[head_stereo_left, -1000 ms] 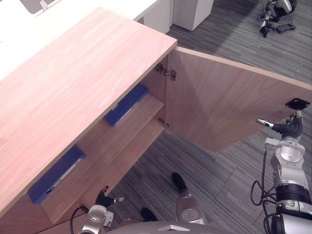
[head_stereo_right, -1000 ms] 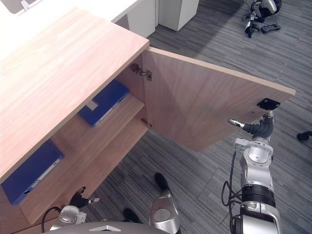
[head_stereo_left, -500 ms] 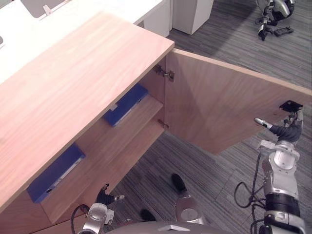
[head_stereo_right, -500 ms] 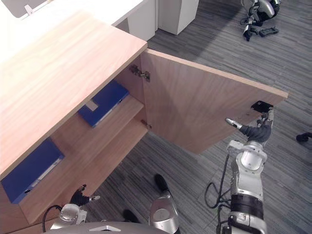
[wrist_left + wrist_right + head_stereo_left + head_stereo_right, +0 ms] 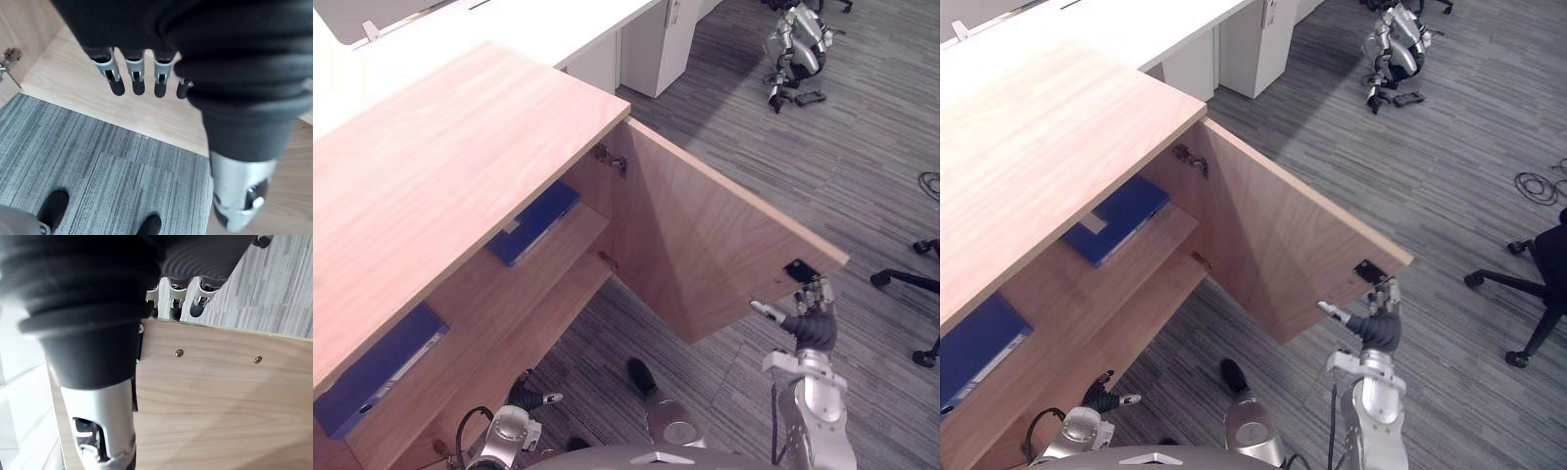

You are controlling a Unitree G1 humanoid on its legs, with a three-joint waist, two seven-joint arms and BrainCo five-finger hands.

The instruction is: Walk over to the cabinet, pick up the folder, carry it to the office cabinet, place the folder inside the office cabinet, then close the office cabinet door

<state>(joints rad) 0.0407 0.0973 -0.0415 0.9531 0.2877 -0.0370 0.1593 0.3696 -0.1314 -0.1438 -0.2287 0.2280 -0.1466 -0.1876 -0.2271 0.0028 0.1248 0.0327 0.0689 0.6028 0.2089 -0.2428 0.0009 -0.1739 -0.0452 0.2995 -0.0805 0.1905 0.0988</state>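
The wooden office cabinet (image 5: 440,176) stands to my left with its door (image 5: 705,255) partly swung out. On its upper shelf lies a blue folder (image 5: 533,223), and a second blue folder (image 5: 377,372) lies further left. My right hand (image 5: 811,318) is at the door's free edge, just under a small black fitting (image 5: 796,269). Its fingers (image 5: 198,301) are straight and reach past the edge, with the thumb (image 5: 762,310) on the inner face; it holds nothing. My left hand (image 5: 524,397) hangs low by the cabinet's base, its fingers (image 5: 137,81) straight and empty.
White desks (image 5: 558,24) run behind the cabinet. Another robot (image 5: 793,49) sits on the grey carpet at the far right. An office chair's base (image 5: 1528,323) stands to the right of my right hand, and a coiled cable (image 5: 1533,186) lies beyond it.
The door has swung in toward the cabinet with my right hand against its free edge. The camera has also shifted. The left hand has stayed low.
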